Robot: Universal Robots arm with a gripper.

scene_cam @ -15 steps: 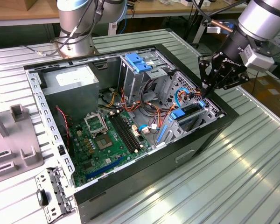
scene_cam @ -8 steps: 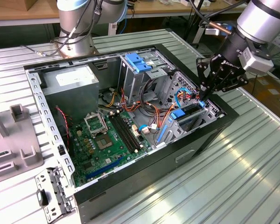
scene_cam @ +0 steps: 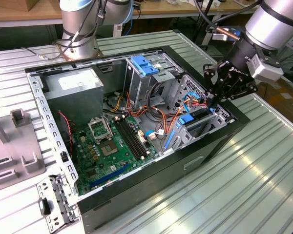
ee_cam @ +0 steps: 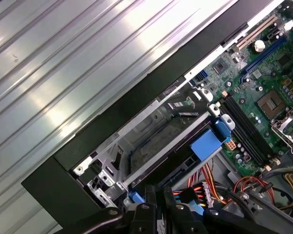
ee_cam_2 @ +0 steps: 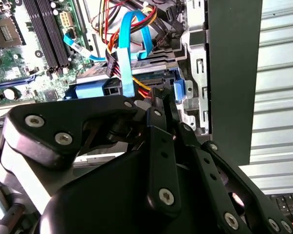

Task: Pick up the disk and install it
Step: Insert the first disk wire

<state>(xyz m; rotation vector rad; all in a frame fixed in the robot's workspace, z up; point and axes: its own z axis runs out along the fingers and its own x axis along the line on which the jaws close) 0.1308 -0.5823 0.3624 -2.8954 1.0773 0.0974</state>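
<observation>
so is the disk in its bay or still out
In. The disk lies inside the drive bay at the case corner, blue rail at its end, with the gripper right above it.

Open computer case on ribbed metal table, green motherboard, black end effector beside blue-railed disk.

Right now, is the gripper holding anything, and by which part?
Most likely yes, something thin; by which part cannot be told. The gripper is down at the drive bay inside the computer case, but what lies between its fingers is hidden in both wrist views.
</observation>
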